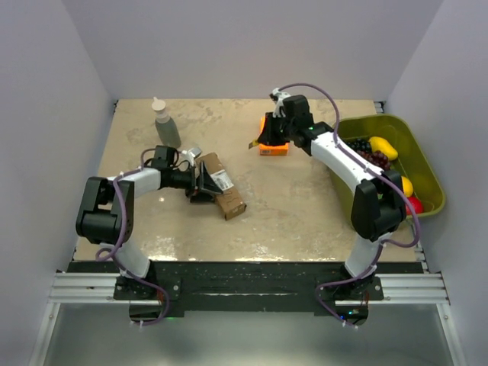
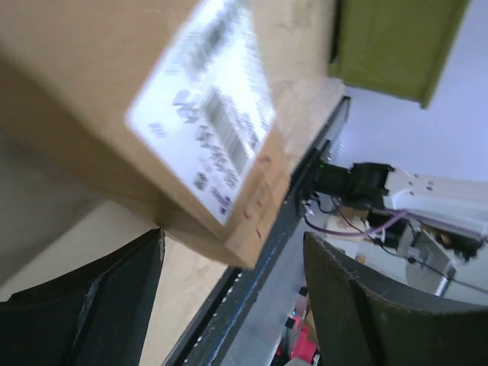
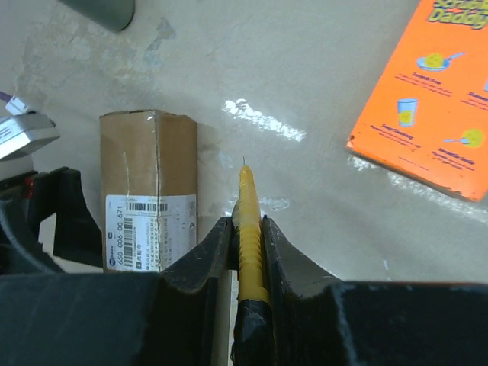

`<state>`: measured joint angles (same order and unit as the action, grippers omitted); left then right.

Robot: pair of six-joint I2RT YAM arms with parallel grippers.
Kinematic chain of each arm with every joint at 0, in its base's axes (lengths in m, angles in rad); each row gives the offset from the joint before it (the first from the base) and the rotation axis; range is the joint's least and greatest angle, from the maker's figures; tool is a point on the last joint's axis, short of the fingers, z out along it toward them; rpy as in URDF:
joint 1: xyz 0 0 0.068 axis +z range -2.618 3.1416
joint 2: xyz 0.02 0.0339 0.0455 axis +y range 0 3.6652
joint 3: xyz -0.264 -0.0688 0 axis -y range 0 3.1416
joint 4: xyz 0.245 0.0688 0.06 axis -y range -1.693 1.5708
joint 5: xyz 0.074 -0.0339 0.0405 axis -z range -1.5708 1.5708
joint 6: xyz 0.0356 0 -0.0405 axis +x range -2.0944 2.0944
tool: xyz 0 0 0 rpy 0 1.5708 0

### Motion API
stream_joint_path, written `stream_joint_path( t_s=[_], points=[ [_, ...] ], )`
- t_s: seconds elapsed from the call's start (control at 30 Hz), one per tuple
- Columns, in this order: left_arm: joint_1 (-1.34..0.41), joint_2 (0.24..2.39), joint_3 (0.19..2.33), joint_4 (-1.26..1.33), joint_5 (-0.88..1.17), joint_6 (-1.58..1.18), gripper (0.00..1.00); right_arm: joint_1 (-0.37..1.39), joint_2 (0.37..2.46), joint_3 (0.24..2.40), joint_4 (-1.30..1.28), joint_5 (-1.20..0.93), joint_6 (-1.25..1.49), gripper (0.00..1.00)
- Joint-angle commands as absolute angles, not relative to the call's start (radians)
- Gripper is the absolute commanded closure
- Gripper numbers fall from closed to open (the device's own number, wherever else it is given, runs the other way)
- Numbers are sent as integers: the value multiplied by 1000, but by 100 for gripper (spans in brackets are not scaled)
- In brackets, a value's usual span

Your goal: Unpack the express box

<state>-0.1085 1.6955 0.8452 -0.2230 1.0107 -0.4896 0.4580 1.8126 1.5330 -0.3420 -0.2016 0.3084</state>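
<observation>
The express box [image 1: 223, 188], a brown carton with a white label, lies left of the table's middle. It also shows in the right wrist view [image 3: 148, 168]. My left gripper [image 1: 203, 184] is open at the box's left side. In the left wrist view [image 2: 232, 297] the box [image 2: 152, 91] fills the space above the spread fingers, and its corner reaches between them. My right gripper [image 1: 269, 139] hovers over the orange flat box [image 1: 273, 149]. It is shut [image 3: 248, 229] on a yellow cutter [image 3: 247, 202] that points left, its tip just right of the carton.
A green bin [image 1: 418, 145] of fruit stands at the right edge. A grey squeeze bottle [image 1: 164, 122] stands at the back left. The orange box [image 3: 431, 99] lies right of the cutter. My left gripper's black finger [image 3: 65, 213] shows left of the carton.
</observation>
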Motion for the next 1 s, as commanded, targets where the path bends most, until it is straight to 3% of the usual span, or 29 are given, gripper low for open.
stream_joint_path(
  t_s=[0.0,0.1,0.23,0.57,0.6,0.77,0.97],
  points=[
    [-181,1744,972,-184,1221,-511,22,387,1804,1565,-223,-259,328,100],
    [-134,1715,1028,-415,1163,-308,22,377,1838,1586,-172,-314,319,100],
    [-17,1666,1147,-691,858,-5,22,377,1839,1589,-94,-445,250,100],
    [-44,1837,1554,-630,574,175,14,310,1871,1612,-72,-594,225,100],
    [-60,1856,1575,-629,571,184,0,310,1871,1614,-72,-591,227,100],
    [-158,1933,1612,-597,387,175,0,310,1858,1612,-103,-569,216,100],
    [-172,2009,1620,-586,379,193,0,308,1815,1542,-109,-577,190,100]
  ],
)
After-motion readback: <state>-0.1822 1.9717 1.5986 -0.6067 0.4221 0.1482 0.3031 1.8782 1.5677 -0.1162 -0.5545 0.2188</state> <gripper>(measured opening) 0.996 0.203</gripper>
